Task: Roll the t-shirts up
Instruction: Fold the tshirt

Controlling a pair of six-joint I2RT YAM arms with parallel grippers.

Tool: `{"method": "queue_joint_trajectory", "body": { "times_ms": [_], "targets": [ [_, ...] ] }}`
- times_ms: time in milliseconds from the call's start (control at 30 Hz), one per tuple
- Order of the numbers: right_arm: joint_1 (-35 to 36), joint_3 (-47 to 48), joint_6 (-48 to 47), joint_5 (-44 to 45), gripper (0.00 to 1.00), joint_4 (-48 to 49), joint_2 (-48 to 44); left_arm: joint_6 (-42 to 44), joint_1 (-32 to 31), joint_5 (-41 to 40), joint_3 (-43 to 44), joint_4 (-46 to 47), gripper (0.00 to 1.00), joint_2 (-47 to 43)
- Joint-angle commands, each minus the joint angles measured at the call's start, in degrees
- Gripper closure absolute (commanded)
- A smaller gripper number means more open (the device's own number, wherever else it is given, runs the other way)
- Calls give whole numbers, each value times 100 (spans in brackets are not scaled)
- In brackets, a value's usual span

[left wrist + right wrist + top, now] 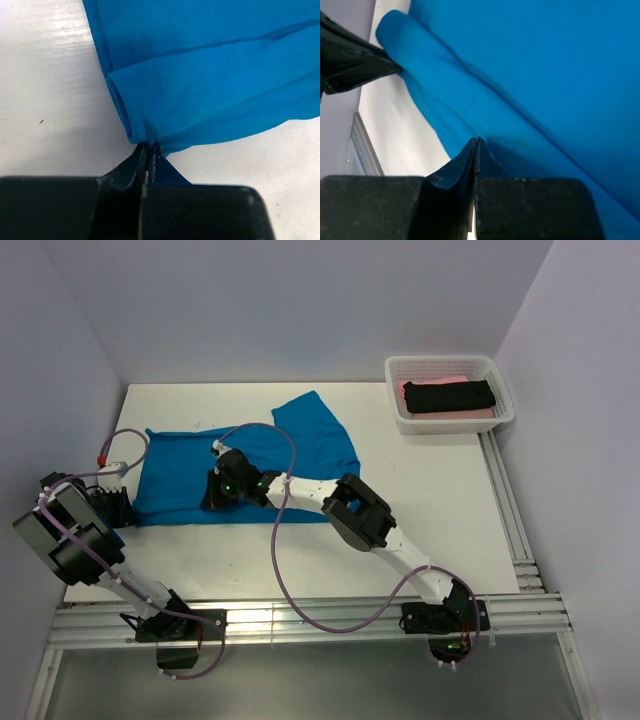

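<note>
The blue t-shirt [180, 475] lay flat on the white table [420, 500], left of centre. Its long axis ran left to right, and one end angled off toward the back right. Along the near edge the cloth was turned up into a soft roll, running the same way as the shirt.

At the roll's left end, the left gripper [148, 150] had its fingers pressed together on a tuck of blue cloth. Further along the near edge, the right gripper [476, 145] was pinched tight on the fold too, with blue fabric bunched right at its tips. From above, the right arm reached across the near part of the table and hid a patch of the shirt.

Well apart, at the back right corner, stood a white mesh basket [455, 425]. In it a black t-shirt [450, 396] lay folded on a pink t-shirt [455, 414].

That made three shirts, one basket and two grippers, both on the blue one.
</note>
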Motion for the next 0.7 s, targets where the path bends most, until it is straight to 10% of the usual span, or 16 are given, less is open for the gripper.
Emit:
{"method": "queue_joint_trajectory", "body": {
  "times_ms": [0,667],
  "targets": [
    [18,269,-9,320,100,92,115,235,29,-438,-138,6,100,-94],
    [18,585,-53,680,100,-127,475,314,20,-509,-147,6,100,-103]
  ]
}}
